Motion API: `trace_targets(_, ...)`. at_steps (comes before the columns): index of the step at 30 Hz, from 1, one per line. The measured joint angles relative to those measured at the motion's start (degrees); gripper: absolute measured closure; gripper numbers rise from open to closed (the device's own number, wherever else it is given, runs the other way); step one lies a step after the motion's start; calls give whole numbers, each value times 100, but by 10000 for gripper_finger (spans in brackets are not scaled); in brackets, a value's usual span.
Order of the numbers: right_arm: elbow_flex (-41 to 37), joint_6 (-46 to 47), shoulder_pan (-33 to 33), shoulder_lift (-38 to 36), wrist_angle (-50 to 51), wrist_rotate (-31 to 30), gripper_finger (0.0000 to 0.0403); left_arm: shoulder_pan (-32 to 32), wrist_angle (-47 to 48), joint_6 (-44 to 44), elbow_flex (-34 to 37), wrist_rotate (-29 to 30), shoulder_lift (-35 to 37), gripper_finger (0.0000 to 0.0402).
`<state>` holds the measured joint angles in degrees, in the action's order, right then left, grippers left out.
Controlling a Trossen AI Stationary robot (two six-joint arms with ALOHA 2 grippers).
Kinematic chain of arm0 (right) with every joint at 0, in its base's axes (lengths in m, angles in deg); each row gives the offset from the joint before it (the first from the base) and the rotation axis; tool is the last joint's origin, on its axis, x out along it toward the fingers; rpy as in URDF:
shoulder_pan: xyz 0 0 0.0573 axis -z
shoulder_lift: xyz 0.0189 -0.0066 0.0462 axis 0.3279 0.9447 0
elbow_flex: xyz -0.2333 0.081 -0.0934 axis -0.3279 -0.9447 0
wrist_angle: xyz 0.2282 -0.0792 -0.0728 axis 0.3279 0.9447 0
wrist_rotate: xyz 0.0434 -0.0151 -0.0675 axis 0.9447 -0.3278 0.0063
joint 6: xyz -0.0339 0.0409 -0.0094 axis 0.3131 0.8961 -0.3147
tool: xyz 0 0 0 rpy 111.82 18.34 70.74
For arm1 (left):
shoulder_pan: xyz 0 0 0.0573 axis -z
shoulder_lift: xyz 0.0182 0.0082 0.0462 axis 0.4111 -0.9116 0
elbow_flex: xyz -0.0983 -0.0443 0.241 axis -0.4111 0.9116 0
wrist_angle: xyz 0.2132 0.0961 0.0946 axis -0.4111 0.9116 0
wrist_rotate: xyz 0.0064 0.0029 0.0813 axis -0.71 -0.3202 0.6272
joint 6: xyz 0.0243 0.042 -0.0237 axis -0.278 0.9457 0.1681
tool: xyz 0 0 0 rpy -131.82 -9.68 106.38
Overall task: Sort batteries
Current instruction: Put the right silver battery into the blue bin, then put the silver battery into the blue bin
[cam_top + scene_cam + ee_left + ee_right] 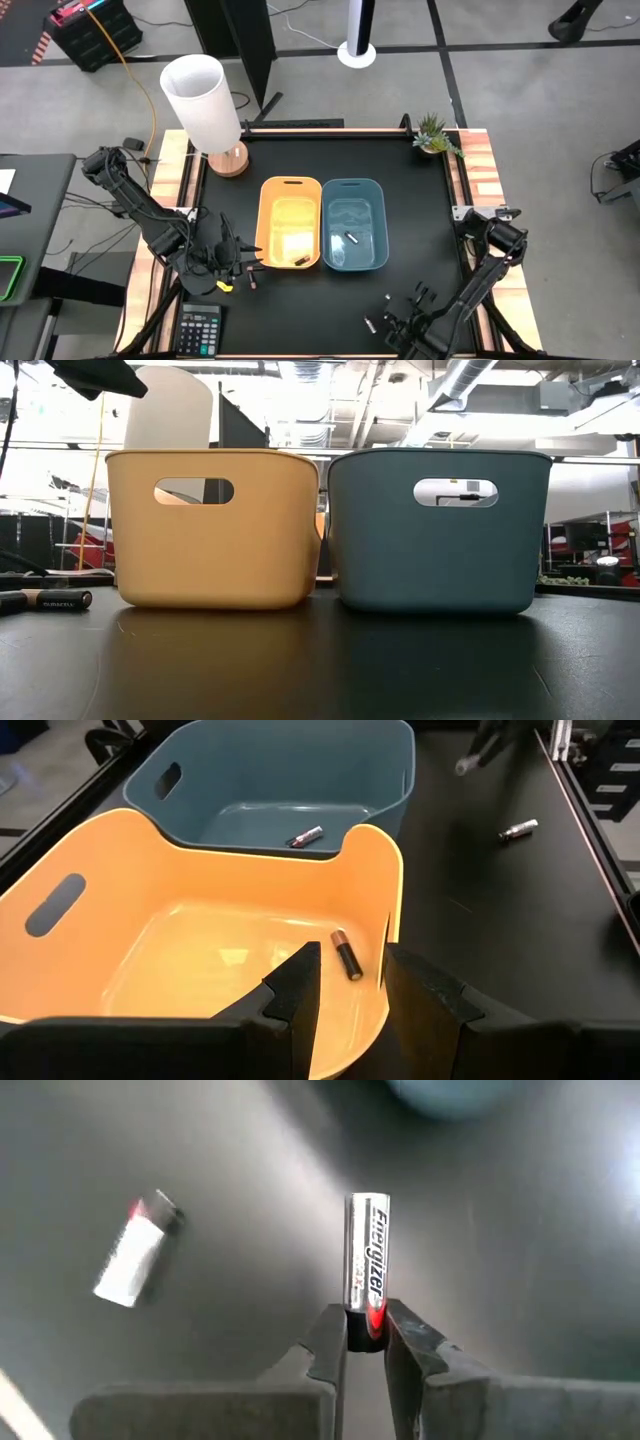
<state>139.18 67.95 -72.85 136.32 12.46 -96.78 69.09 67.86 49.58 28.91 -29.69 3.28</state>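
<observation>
The orange bin (pixel 291 222) and the blue bin (pixel 354 224) stand side by side mid-table. A dark reddish-brown battery (pixel 346 956) lies in the orange bin, and a silvery one (pixel 306 836) lies in the blue bin. My left gripper (pixel 350 982) hovers open over the orange bin's left rim and touches nothing. My right gripper (pixel 366 1342) is near the table's near edge, shut on a silvery battery (pixel 367 1255). Another silvery battery (pixel 135 1260) lies on the mat beside it. A dark battery (pixel 55 599) lies on the table left of the bins. My right gripper pinches the silvery battery by one end (pixel 366 1318) between its two fingertips. The battery runs along the line of the fingers and sticks out ahead of them. The fingers slant down toward the mat. I cannot tell whether the battery's free end is clear of the table.
A white lamp on a wooden base (pixel 212 110) stands at the far left corner, and a small plant (pixel 435 135) at the far right corner. A grey calculator (pixel 197 330) lies at the near left edge. Bare black mat lies between the bins and the near edge.
</observation>
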Motion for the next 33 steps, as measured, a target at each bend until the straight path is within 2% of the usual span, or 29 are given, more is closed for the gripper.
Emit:
trace_targets(4,1040,-340,76,-42,1201,-1257,345,0,-3,-25,0,-5,0,294)
trace_targets(6,1549,-709,349,-56,1794,-1829,345,0,-34,0,0,-7,0,294)
trace_targets(11,1712,-2508,1604,-231,1681,-1759,321,0,-41,18,0,-7,4,294)
trace_targets(13,1712,-2952,2034,-251,1756,-1683,290,0,-39,20,0,-13,4,294)
trace_targets(17,1712,-3473,2488,-295,1727,-1374,197,0,-26,22,0,-176,0,294)
trace_targets(20,1712,-3646,2435,-299,1558,-1316,133,0,-9,63,0,-267,2,294)
trace_targets(23,1712,-3637,2005,-334,1165,-1289,101,0,1,66,0,-267,2,294)
trace_targets(28,1622,-3263,1076,-295,234,-1203,94,0,7,128,0,-272,2,294)
trace_targets(33,1094,-2624,601,-275,-770,-1203,97,0,7,197,0,-272,2,294)
